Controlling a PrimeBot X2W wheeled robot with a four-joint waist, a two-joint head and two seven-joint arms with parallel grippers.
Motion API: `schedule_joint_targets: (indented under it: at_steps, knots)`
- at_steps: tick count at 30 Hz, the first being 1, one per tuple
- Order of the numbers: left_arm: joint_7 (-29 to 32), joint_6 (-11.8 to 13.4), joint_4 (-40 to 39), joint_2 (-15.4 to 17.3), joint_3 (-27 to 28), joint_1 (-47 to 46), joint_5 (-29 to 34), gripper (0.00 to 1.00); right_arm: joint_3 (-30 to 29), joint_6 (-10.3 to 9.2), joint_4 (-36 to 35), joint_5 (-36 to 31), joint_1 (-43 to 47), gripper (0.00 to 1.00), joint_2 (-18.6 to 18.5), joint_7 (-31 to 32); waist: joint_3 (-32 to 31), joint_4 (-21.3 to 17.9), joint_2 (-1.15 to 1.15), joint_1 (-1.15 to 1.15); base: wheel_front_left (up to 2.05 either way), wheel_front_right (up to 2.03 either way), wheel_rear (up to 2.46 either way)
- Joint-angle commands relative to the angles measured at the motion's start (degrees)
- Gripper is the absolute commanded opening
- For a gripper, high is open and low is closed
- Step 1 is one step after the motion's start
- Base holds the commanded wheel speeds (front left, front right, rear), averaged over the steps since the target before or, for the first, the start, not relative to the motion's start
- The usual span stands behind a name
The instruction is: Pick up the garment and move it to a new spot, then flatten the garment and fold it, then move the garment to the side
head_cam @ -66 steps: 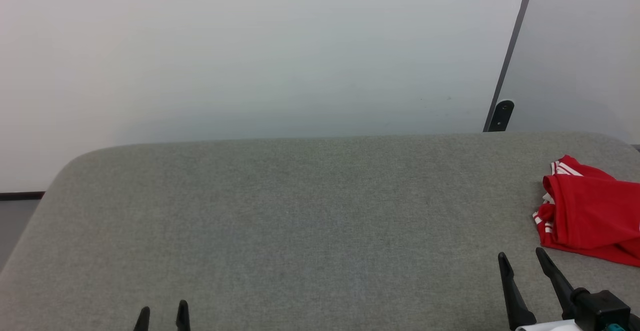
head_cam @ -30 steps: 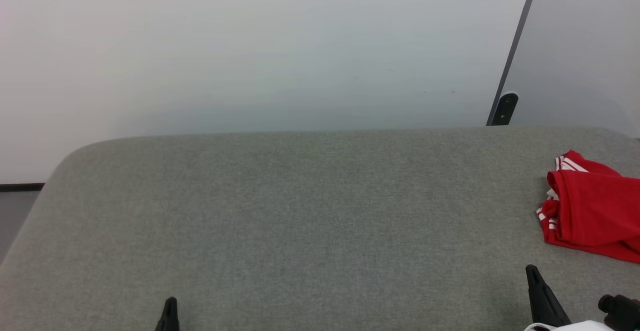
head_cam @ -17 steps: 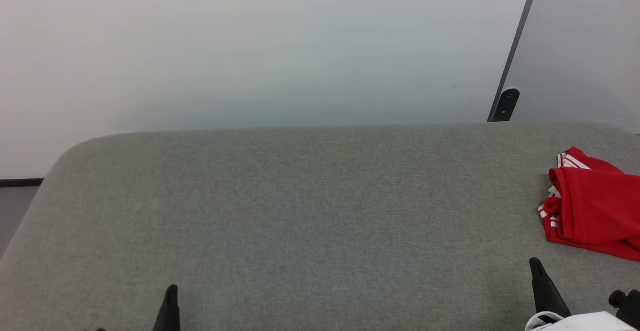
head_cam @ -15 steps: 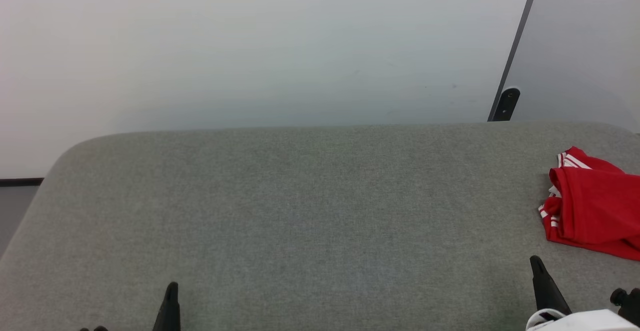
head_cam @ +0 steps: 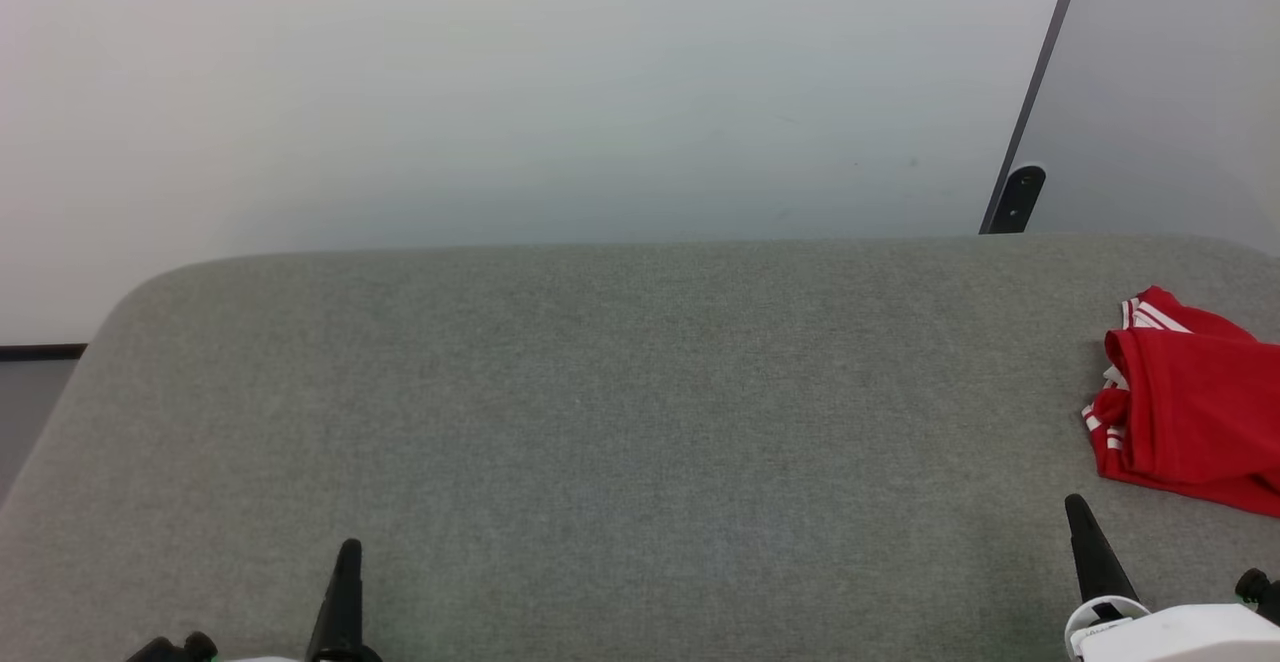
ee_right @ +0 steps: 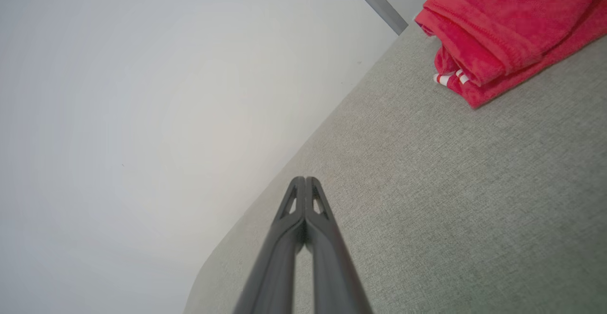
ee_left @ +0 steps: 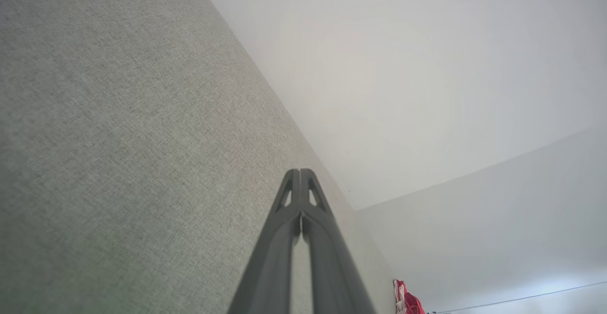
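Head view: garment far right, near but clear of right jaws.

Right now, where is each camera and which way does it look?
Head view: on the head, facing forward and down over the grey padded surface to the wall; left gripper and right gripper tips at the bottom.
Left wrist view: on the left wrist, looking along its shut gripper across the surface.
Right wrist view: on the right wrist, along its shut gripper, toward the wall.
All three share the red garment.
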Motion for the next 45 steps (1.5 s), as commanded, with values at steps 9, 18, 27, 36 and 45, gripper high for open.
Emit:
schedule_joint_targets:
  at_steps: [9, 18, 27, 36, 45]
  knots:
    - [1.8, -0.2, 0.1, 0.5, 0.2, -2.8, -6.5, 0.0, -1.1, -0.04, -0.6, 7.0, -2.2, 0.0, 0.4, 1.8, 0.5, 0.1, 0.0, 0.0, 0.0, 0.0, 0.0]
    - [3.1, -0.2, 0.6, 0.5, 0.3, -4.1, -11.3, 0.0, -1.7, -0.05, -0.5, 12.3, -3.0, 0.0, 0.7, 3.1, 1.0, 0.1, 0.0, 0.0, 0.0, 0.0, 0.0]
    - [4.3, -0.2, 1.0, 0.5, 0.4, -5.2, -15.2, 0.0, -2.2, -0.05, -0.5, 16.5, -3.5, 0.0, 0.9, 4.2, 1.4, 0.2, 0.0, 0.0, 0.0, 0.0, 0.0]
    - [5.5, -0.2, 1.4, 0.6, 0.4, -6.4, -19.4, 0.0, -2.7, -0.06, -0.4, 20.8, -4.1, 0.0, 1.1, 5.4, 1.9, 0.3, 0.0, 0.0, 0.0, 0.0, 0.0]
    - [6.5, -0.3, 1.7, 0.6, 0.5, -7.4, -23.2, 0.0, -3.2, -0.06, -0.4, 25.0, -4.7, 0.0, 1.3, 6.5, 2.4, 0.3, 0.0, 0.0, 0.0, 0.0, 0.0]
